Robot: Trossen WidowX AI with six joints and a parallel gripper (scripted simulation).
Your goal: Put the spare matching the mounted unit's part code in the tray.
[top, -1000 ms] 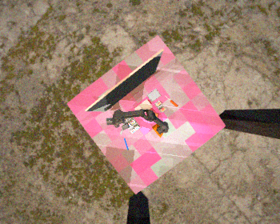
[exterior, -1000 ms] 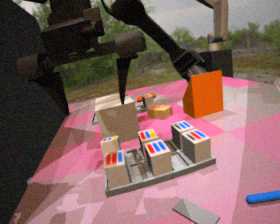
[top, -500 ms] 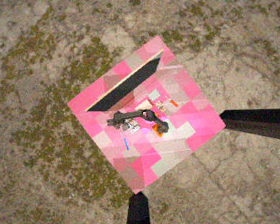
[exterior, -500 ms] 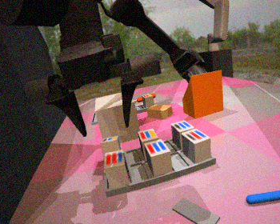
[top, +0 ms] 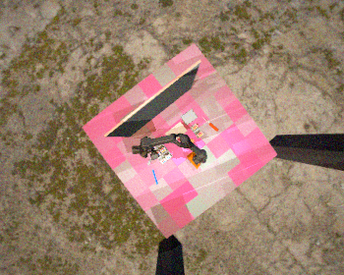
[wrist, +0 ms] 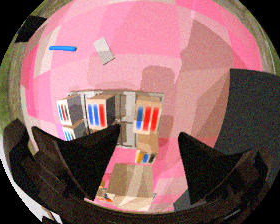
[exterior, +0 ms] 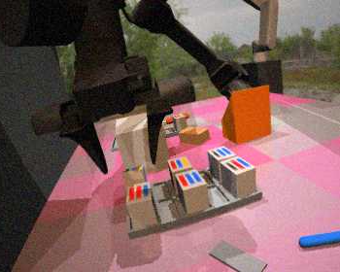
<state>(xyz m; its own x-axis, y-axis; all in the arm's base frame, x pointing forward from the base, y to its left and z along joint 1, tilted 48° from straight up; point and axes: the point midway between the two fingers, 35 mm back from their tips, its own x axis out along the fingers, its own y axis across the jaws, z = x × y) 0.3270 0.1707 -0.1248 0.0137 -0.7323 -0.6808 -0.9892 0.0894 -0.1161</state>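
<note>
A grey rack (exterior: 218, 199) (top: 162, 155) holds several tan spare cubes with striped codes on top. A red-red-blue cube (exterior: 140, 201) (wrist: 148, 119) sits at the front left, and a red-blue-blue cube (exterior: 190, 188) in the middle. A red-blue cube (exterior: 238, 175) sits at the right. The tan mounted unit (exterior: 134, 138) stands just behind the rack; its back is hidden. My gripper (exterior: 127, 162) (wrist: 149, 132) (top: 143, 150) hangs a little above the rack's left end. Its fingers are partly open with nothing between them. The grey tray (top: 189, 117) lies beyond the unit.
A big orange block (exterior: 247, 114) and a small flat orange box (exterior: 193, 135) stand behind the rack. A blue stick (exterior: 324, 238) (wrist: 62, 47) and a grey flat plate (exterior: 237, 256) (wrist: 104, 51) lie in front. A dark wall panel (top: 156, 105) borders the table's left side.
</note>
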